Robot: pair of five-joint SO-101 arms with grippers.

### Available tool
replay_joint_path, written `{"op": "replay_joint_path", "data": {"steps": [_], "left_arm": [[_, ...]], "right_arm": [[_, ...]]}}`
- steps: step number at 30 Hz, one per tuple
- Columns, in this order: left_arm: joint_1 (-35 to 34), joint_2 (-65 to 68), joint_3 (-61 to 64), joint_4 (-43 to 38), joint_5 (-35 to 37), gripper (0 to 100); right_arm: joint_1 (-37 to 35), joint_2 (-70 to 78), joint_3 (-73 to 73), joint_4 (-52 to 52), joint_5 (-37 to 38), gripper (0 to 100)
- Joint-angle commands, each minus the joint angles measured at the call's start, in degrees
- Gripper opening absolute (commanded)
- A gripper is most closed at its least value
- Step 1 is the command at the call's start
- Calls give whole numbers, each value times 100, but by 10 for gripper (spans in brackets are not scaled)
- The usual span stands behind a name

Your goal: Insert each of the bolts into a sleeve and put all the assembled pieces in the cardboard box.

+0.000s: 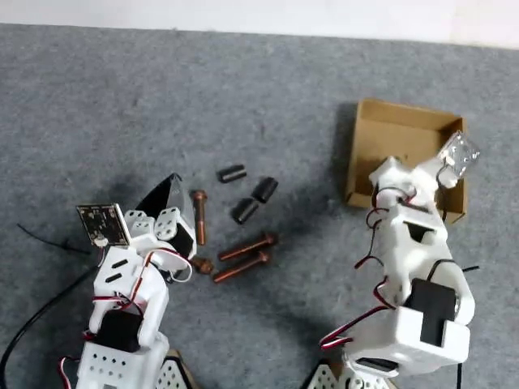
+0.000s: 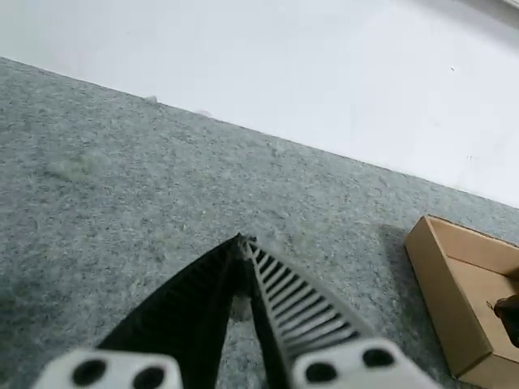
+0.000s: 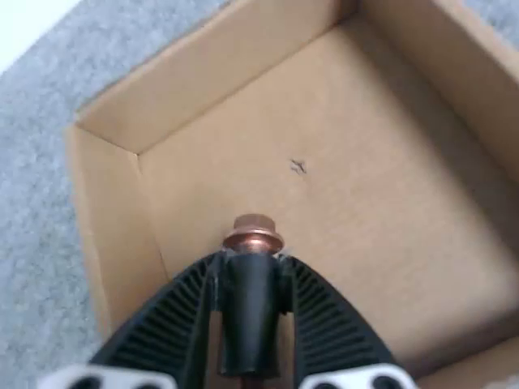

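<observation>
Right now the right pincer is clamping a black sleeve with a copper bolt sitting in it — the bolt's head is poking out just past the fingertips. This piece is hanging over the inside of the box, above its bare floor; whether it is touching the floor cannot be told. Seen from above, the right arm is leaning over the box, which is lying on the right side of the grey worktop.

Near the middle of the worktop, three loose sleeves are lying close together, apart from one another. Just below them two loose bolts are lying side by side, and a third is lying lengthwise just beside the left arm. Another copper head is showing next to that arm, partly hidden.

The left pincer is holding its fingers together with nothing between them — its tip is pointing out over bare worktop, near the lengthwise bolt and well apart from the box.
</observation>
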State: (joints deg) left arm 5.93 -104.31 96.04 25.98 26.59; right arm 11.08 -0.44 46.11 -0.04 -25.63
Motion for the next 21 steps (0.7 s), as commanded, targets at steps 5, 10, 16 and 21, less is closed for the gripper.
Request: {"op": "replay_joint_path", "data": {"steps": [5,10,16,21], "left_arm": [[-4,-57,110,-18,-62,7],[-4,-57,110,-18,-62,7],[-4,-57,110,-18,-62,7],[-4,-57,110,-18,-62,7]], "right_arm": [[-198,-242,-251,84,18,279],[-251,-251,-277,356,18,283],[-321,-567,-198,391,18,283],[-734,-2185,558,1095,18,283]]}}
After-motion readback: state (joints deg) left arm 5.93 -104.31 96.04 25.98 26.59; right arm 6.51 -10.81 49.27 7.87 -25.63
